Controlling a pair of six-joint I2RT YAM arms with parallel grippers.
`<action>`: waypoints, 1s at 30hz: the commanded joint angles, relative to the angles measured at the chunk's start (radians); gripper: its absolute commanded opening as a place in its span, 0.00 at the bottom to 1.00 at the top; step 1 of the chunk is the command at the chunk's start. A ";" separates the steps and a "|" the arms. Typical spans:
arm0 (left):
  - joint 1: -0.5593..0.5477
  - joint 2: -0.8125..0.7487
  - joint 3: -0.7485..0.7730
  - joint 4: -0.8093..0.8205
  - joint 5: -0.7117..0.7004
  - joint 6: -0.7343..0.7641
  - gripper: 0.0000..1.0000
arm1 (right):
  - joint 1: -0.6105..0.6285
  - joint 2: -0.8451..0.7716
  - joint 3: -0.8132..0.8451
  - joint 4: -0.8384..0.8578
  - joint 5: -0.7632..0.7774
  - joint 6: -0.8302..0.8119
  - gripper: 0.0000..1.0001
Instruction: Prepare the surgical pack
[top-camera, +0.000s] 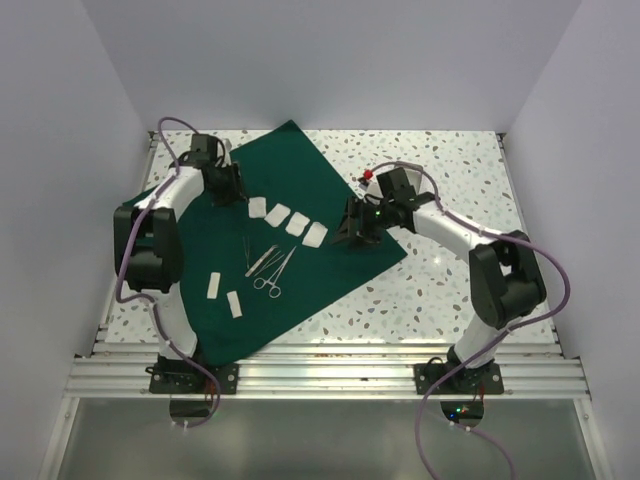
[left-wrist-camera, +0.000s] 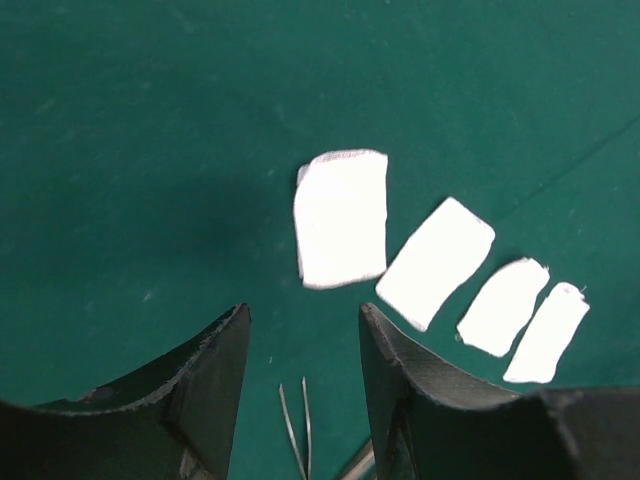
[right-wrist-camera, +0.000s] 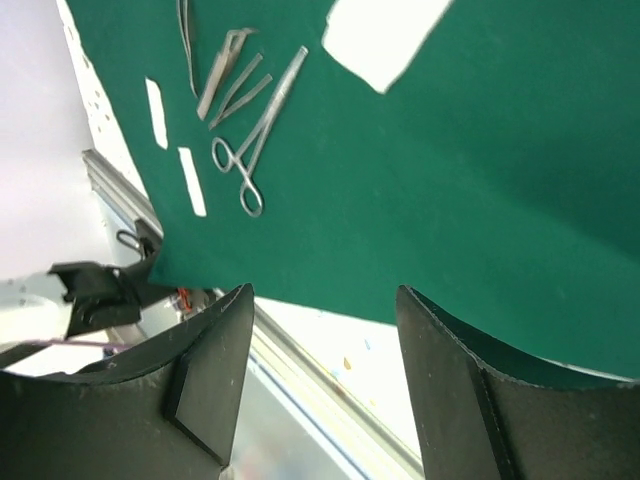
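arms (top-camera: 170, 197): wht links, blk joints | cables (top-camera: 118, 285): purple | tool fingers (left-wrist-camera: 205, 380): blk, wedge-shaped | bases (top-camera: 190, 378): blk

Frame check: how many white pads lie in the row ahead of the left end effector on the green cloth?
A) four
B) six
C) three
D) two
A: the left wrist view shows four white pads side by side on the green cloth, just beyond the open left end effector.
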 joint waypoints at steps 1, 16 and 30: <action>0.000 0.067 0.054 0.067 0.100 0.048 0.51 | -0.060 -0.085 -0.041 -0.048 -0.071 -0.041 0.63; 0.015 0.208 0.083 0.116 0.174 0.000 0.41 | -0.209 -0.131 -0.101 -0.074 -0.105 -0.075 0.62; 0.014 0.241 0.068 0.144 0.206 -0.040 0.27 | -0.209 -0.112 -0.104 -0.059 -0.106 -0.075 0.62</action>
